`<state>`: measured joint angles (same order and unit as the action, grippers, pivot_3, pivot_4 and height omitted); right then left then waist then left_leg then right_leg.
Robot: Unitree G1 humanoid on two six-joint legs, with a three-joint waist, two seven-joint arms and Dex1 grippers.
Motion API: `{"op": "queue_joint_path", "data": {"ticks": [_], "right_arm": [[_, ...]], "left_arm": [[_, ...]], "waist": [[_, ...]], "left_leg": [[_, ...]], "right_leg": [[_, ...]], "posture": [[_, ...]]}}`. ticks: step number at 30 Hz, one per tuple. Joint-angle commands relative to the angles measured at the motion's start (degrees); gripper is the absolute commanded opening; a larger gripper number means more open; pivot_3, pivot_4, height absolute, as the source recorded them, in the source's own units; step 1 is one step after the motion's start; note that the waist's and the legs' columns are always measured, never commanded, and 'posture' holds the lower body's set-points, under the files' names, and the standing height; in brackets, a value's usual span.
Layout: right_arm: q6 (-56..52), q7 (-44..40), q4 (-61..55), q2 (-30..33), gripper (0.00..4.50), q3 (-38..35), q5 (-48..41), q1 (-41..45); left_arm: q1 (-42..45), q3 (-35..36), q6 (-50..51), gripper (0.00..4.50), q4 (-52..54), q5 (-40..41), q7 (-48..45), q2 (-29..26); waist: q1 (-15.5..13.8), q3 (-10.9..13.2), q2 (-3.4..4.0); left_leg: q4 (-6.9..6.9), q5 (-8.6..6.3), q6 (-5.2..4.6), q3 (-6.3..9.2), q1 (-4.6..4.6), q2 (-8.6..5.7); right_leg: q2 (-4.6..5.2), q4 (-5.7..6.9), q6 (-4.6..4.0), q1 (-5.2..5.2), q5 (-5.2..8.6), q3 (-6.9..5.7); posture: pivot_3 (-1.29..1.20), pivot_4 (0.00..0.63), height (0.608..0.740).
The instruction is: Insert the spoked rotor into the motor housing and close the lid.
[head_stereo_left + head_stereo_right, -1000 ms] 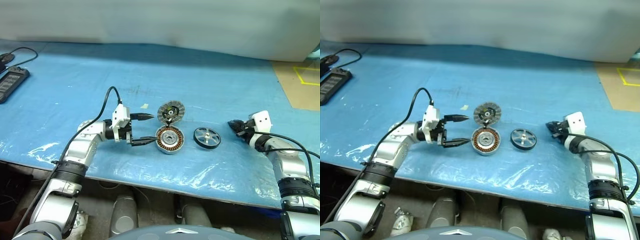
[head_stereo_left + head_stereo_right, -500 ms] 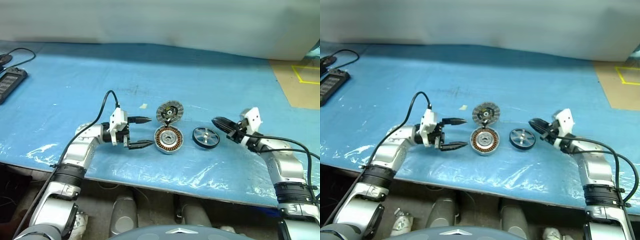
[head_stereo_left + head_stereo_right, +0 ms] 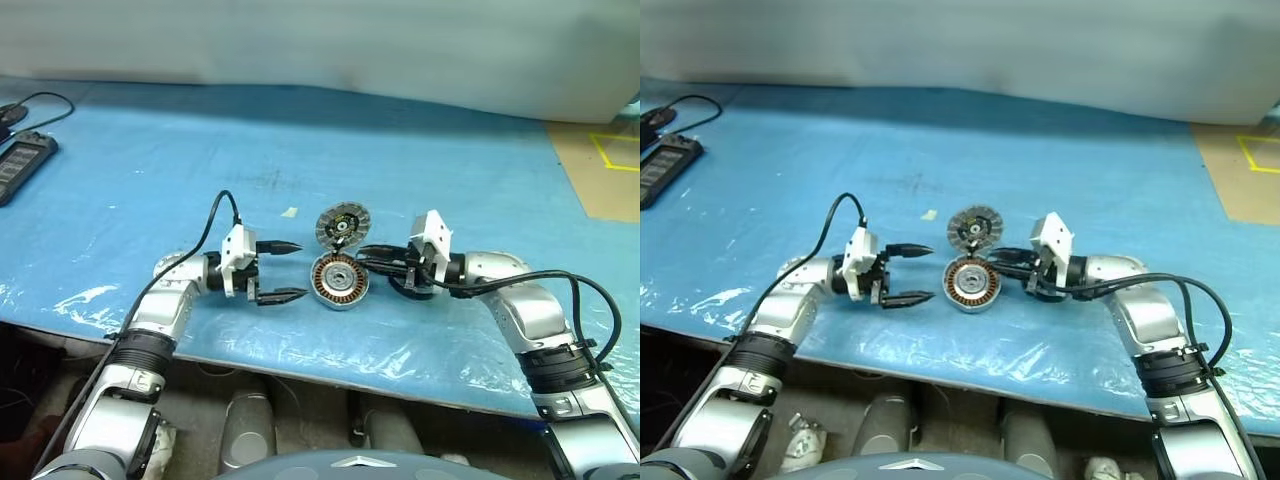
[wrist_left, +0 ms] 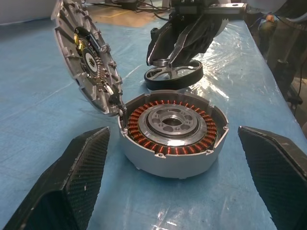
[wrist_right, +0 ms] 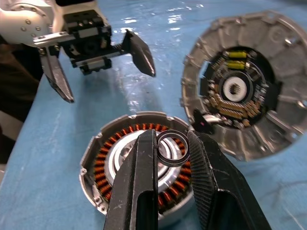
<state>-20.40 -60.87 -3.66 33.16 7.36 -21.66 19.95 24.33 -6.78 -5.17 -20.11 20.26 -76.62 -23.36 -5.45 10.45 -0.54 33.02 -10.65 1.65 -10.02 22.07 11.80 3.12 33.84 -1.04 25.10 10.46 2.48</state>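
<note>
I had the left gripper (image 3: 300,270) spread wide and level above the blue sheet (image 3: 450,170), its fingers pointing at the motor housing (image 3: 339,280) from just beside it, touching nothing. The housing lay flat and uncovered, its copper windings showing. The lid (image 3: 342,224) stood tilted up at its far edge, ribbed face toward me. The right gripper (image 3: 365,257) reached in from the other side, its narrow fingers pinching a small dark ring (image 5: 172,148) over the housing's rim. The spoked rotor (image 4: 172,76) lay flat on the sheet just right of the housing, under that gripper.
</note>
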Motion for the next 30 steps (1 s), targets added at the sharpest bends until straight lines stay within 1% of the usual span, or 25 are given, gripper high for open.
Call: {"op": "queue_joint_path", "data": {"ticks": [1,6,19,25,30], "right_arm": [[-0.24,-0.39,-1.7,-0.75,0.56,0.61,-0.31,1.11],[-1.37,-0.45,-1.95,-1.75,0.56,2.52,0.29,1.6],[-0.04,-0.45,-0.78,-2.5,0.56,6.59,4.45,1.86],[2.12,0.43,2.9,-4.06,0.56,7.0,6.8,2.74],[2.51,0.05,3.51,-4.67,0.56,6.74,7.34,3.02]], "left_arm": [[-0.19,0.62,-1.06,4.5,0.54,0.14,-0.02,0.06],[-0.56,0.48,-1.1,4.5,1.02,-0.17,0.08,0.11],[-1.64,0.24,-0.21,4.5,2.75,-0.41,1.27,-0.03],[-1.7,0.07,-0.32,4.5,2.88,-0.58,1.72,0.17],[-1.7,-0.08,-0.63,4.5,2.73,-0.84,2.06,0.3]], "waist": [[0.0,0.0,0.0],[0.09,0.0,0.0],[0.11,0.0,0.0],[0.12,0.0,0.0],[0.12,0.0,0.0]], "left_leg": [[0.0,0.0,0.0,0.0,0.0,0.0],[0.0,0.01,0.01,0.0,0.0,0.0],[0.0,0.01,0.02,0.0,0.0,0.0],[0.01,0.01,0.02,0.0,-0.01,-0.01],[0.01,0.02,0.03,0.0,0.0,-0.01]], "right_leg": [[0.01,0.0,0.0,0.0,0.0,0.0],[0.0,0.0,0.0,0.0,0.0,0.0],[0.01,0.01,0.0,0.0,0.0,0.01],[0.01,0.02,0.0,-0.01,0.0,0.01],[0.01,0.02,0.0,0.0,0.0,0.0]], "posture": [[0.0,0.15,0.74],[0.0,0.15,0.74],[0.0,0.15,0.74],[0.0,0.15,0.74],[0.0,0.15,0.74]]}}
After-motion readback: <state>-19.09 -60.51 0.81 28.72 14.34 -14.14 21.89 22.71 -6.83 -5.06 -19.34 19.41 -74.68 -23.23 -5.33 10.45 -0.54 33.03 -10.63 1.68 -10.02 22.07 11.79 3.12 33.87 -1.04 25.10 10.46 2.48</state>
